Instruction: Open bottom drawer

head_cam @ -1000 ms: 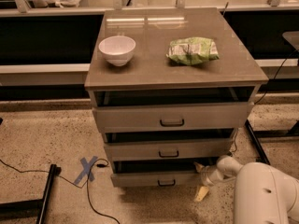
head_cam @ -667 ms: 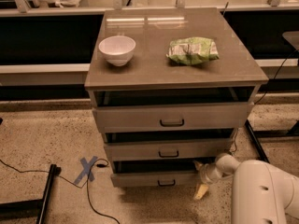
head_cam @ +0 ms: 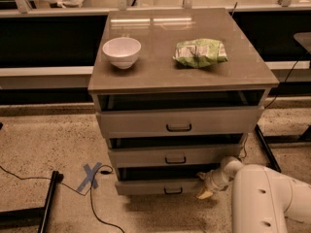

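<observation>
Claw (head_cam: pixel 203 186) lies seemingly against right end of the bottom drawer (head_cam: pixel 146 187).

Arm (head_cam: pixel 272 200): one bulky outer link in view, smooth white casing, rounded edges, no markings legible. Small dark round spots on the casing face, either fasteners or recesses; cannot tell which. Wrist section (head_cam: pixel 227 170): narrower, cylindrical, off-white, with a rounded joint housing. End effector (head_cam: pixel 202 186): at the arm's far end, low and right of centre in the camera view; cream to pale yellow, small against the link. No cables seen on the body
</observation>
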Controlling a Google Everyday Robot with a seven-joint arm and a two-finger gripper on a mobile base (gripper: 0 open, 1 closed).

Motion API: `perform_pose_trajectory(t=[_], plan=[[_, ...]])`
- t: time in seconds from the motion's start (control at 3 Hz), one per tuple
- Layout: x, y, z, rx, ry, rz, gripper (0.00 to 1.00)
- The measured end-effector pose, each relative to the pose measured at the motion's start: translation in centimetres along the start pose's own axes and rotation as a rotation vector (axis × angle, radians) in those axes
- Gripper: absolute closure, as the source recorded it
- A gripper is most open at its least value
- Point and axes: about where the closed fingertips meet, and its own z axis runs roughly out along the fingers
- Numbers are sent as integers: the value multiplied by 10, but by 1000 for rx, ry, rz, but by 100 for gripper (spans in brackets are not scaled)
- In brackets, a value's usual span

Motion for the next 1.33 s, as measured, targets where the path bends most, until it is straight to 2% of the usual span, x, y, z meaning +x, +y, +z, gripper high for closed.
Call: perform_pose_trajectory(t=[0.33, 0.67, 1.33], plan=[[-5, 10, -8, -55, -12, -17, 68], [-6, 15, -17, -69, -16, -25, 64], [-8, 19, -12, -77, -20, -24, 17]])
